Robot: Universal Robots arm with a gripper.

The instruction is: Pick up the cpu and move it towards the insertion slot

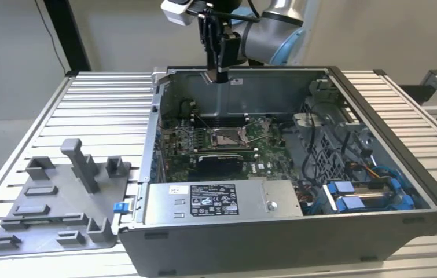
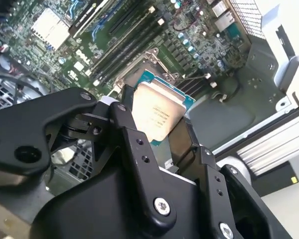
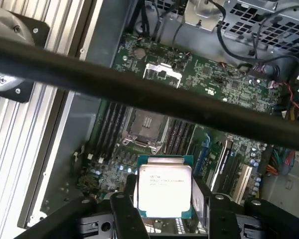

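Black two-finger claw (image 2: 159, 130) is pinching the small flat square cpu (image 2: 157, 112) w/ pale silvery face and teal edge; in both wrist views the chip (image 3: 164, 191) sits between the black fingers (image 3: 120, 211), gripped at its sides, face up twd the cameras. In the exterior view the claw (image 1: 218, 77) hangs at the far rim of the open grey metal computer case (image 1: 280, 243), well above the green motherboard (image 1: 261, 167), held on the silver-and-blue arm (image 1: 272, 32).

Square insertion slot (image 1: 227, 136) w/ shiny metal frame and dark centre lies on the board approx below and nearer than the claw; the first wrist view shows it (image 3: 146, 126) open, beyond the held chip, apart from it.

White-labelled grey metal box (image 1: 218, 200) sits at the case's near side. Grey plastic fixture blocks (image 1: 60, 200) stand on the ribbed aluminium tabletop (image 1: 110, 104), on the exterior view's left of the case.
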